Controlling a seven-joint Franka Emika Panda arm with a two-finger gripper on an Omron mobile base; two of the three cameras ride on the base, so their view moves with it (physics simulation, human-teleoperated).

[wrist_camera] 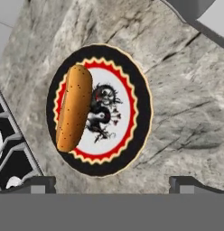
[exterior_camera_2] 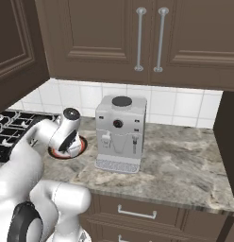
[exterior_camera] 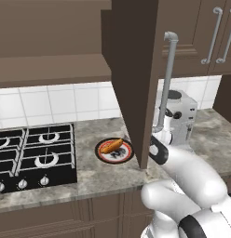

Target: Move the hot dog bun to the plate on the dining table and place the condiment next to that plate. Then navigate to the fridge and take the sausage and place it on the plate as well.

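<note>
Gripper (wrist_camera: pixel 112 184) hangs above the counter (wrist_camera: pixel 186 113), jaws spread wide, nothing between them. Directly ahead of the fingertips (wrist_camera: pixel 39 184) lies the hot dog bun (wrist_camera: pixel 74 107), resting on a patterned plate (wrist_camera: pixel 141 113) with dark rim, red ring and dark centre figure. The bun sits toward the plate's edge nearer the stove (wrist_camera: pixel 10 153). From the left base view, bun (exterior_camera: pixel 111 145) and plate lie just beside an open cabinet door (exterior_camera: pixel 136 79); a coffee machine (exterior_camera_2: pixel 120 133) stands beyond it.
</note>
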